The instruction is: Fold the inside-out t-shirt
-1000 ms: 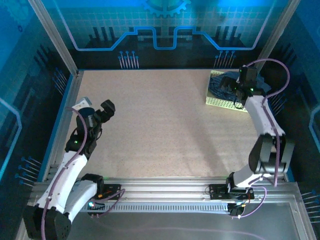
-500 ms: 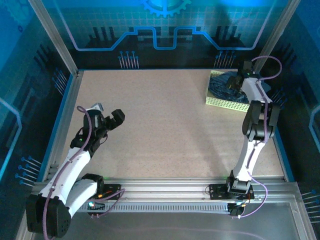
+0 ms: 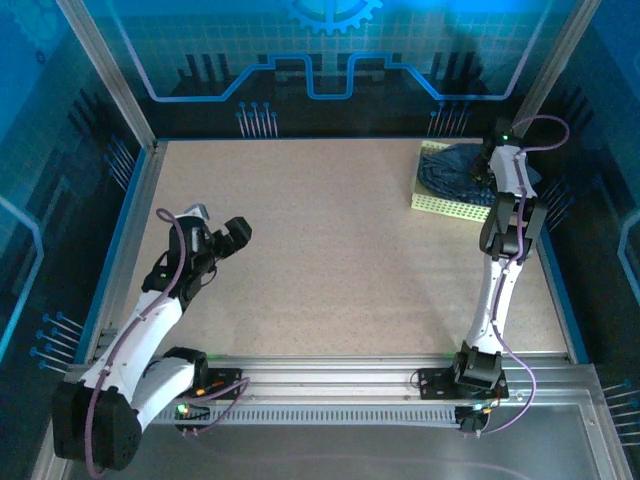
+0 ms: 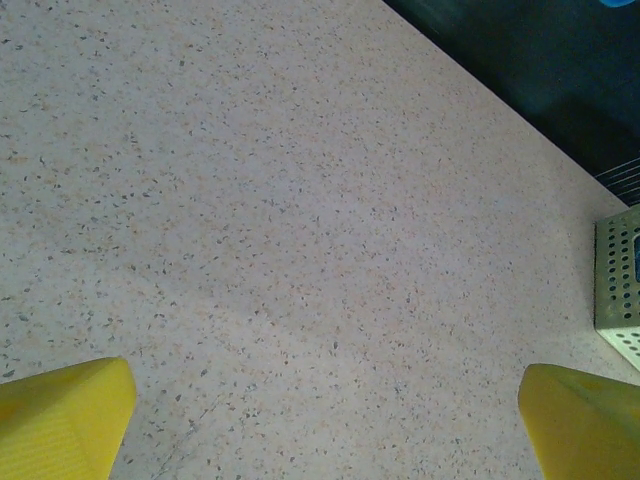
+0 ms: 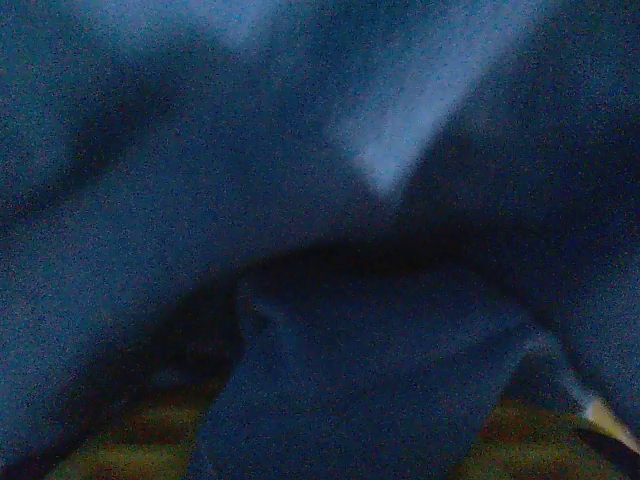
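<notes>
The inside-out t-shirt [image 3: 452, 165] lies bunched, dark slate-blue, in the pale yellow-green basket [image 3: 445, 204] at the table's far right. My right gripper [image 3: 484, 166] reaches down into that basket. In the right wrist view dark fabric [image 5: 380, 370] crowds the lens and a fold of it rises between the dim yellow fingertips [image 5: 606, 416]; how far the jaws have closed on it is too dark to judge. My left gripper [image 3: 232, 238] hovers open over bare table at the left, its yellow fingers [image 4: 60, 418] far apart with nothing between them.
A corner of the perforated basket [image 4: 616, 285] shows at the right edge of the left wrist view. Blue-edged walls and aluminium posts ring the speckled table [image 3: 320, 250]. The right arm stands stretched along the right side of the table.
The right arm has stretched further out and dipped its gripper into the basket onto the shirt. The left gripper swung right toward the table's middle, then held still.
</notes>
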`<act>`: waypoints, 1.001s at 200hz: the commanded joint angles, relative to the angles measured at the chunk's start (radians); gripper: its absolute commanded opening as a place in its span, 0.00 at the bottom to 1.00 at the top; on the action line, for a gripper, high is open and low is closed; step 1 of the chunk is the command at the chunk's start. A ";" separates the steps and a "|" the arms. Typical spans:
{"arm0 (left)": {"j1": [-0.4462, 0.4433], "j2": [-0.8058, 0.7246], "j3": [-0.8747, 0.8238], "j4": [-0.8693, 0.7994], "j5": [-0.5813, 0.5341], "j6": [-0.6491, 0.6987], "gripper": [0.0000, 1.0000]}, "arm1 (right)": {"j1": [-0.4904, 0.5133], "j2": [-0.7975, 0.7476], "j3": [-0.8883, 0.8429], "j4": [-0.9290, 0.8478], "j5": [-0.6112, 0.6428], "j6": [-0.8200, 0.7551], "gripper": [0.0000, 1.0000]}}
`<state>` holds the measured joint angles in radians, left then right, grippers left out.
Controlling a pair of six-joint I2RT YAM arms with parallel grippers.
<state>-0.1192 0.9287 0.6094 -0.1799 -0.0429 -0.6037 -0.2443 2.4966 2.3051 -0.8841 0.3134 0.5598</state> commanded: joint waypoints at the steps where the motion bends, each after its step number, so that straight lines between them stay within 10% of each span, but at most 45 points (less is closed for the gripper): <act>1: -0.007 -0.001 0.038 -0.009 0.024 -0.008 0.99 | -0.020 0.022 0.101 -0.071 0.006 0.001 0.32; 76: -0.010 -0.050 0.043 -0.049 0.072 -0.006 0.99 | 0.005 -0.293 0.015 0.019 -0.170 -0.110 0.06; 200: -0.016 -0.140 0.046 -0.112 0.159 0.010 0.99 | 0.252 -0.848 -0.126 0.120 -0.244 -0.209 0.00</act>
<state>-0.1299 0.8135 0.6228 -0.2619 0.0727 -0.6010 -0.0772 1.7294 2.1345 -0.7876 0.0933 0.4149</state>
